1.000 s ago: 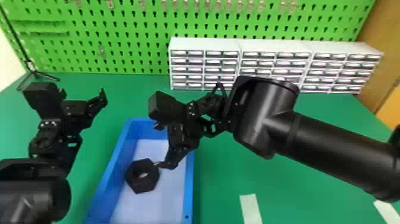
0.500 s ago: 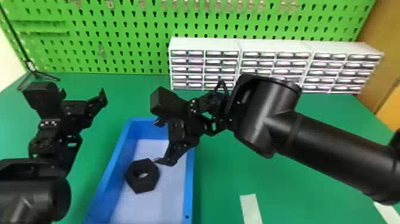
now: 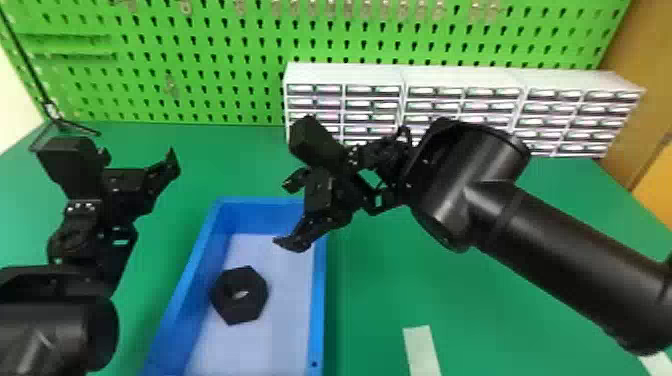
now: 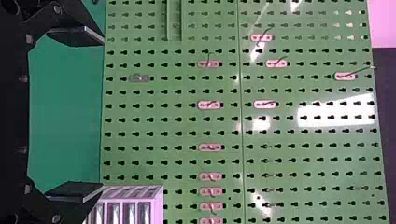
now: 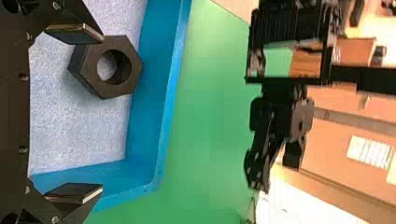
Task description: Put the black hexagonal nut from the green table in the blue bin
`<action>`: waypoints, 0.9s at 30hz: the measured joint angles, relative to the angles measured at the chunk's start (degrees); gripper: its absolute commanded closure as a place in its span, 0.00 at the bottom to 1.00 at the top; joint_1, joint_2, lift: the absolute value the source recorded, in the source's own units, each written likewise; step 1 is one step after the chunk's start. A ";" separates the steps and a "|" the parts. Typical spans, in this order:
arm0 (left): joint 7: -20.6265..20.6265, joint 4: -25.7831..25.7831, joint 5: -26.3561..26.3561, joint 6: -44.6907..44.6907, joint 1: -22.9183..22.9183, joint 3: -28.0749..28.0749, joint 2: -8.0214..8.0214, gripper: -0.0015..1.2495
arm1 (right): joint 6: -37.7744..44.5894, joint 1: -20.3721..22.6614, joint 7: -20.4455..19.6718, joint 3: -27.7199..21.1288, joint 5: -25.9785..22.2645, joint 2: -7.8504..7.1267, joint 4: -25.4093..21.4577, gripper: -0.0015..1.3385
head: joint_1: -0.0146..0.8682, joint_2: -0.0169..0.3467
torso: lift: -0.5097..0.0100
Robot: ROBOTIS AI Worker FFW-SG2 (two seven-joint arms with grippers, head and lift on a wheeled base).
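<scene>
The black hexagonal nut point(image 3: 240, 295) lies on the light floor of the blue bin point(image 3: 318, 320), near its left wall. My right gripper point(image 3: 287, 215) stands open over the far right part of the bin, apart from the nut. In the right wrist view the nut point(image 5: 108, 67) lies beyond one finger of that gripper point(image 5: 98, 114), with nothing between its fingers, and the blue bin point(image 5: 170, 93) surrounds it. My left gripper point(image 3: 140, 160) is parked at the left over the green table point(image 3: 500, 300); its own wrist view shows the gripper point(image 4: 98, 114) wide open and holding nothing.
Behind the table stands a green pegboard point(image 3: 200, 60) with hooks. White drawer cabinets point(image 3: 345, 75) line the back, middle to right, behind the right arm. A pale tape strip point(image 3: 422, 350) marks the table right of the bin. A thin black stand point(image 3: 55, 120) is at the back left.
The right gripper has clearly shifted in the head view, its lower finger drawn a little away from the nut. The nut and the left arm have kept their places.
</scene>
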 measured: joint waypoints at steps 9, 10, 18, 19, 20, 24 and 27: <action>0.00 -0.24 0.07 -0.01 0.14 0.08 0.00 0.14 | 0.00 3.45 0.66 -8.27 1.97 1.35 3.67 0.13 | 0.79 0.12 | 0.80; 0.00 -0.25 0.08 -0.01 0.15 0.08 0.00 0.14 | 0.00 3.79 0.68 -9.18 2.36 1.55 3.99 0.13 | 0.79 0.12 | 0.80; 0.00 -0.38 0.24 0.00 0.27 0.09 0.00 0.14 | -0.22 6.47 0.70 -16.63 8.02 3.41 5.83 0.13 | 0.79 0.12 | 0.80; 0.00 -0.38 0.26 0.00 0.30 0.08 0.00 0.14 | -0.35 6.78 0.67 -17.47 8.56 3.71 6.23 0.13 | 0.79 0.12 | 0.80; 0.00 -0.38 0.30 0.00 0.32 0.06 0.00 0.14 | -0.48 7.09 0.65 -18.33 9.10 4.02 6.67 0.14 | 0.79 0.12 | 0.80; 0.00 -0.38 0.46 0.00 0.40 -0.05 0.00 0.14 | -1.13 8.59 0.45 -22.56 11.75 5.59 8.85 0.14 | 0.79 0.12 | 0.80; 0.00 -0.43 0.60 0.00 0.54 -0.08 0.00 0.14 | -1.53 9.58 -0.23 -25.42 13.60 6.67 10.22 0.13 | 0.79 0.12 | 0.80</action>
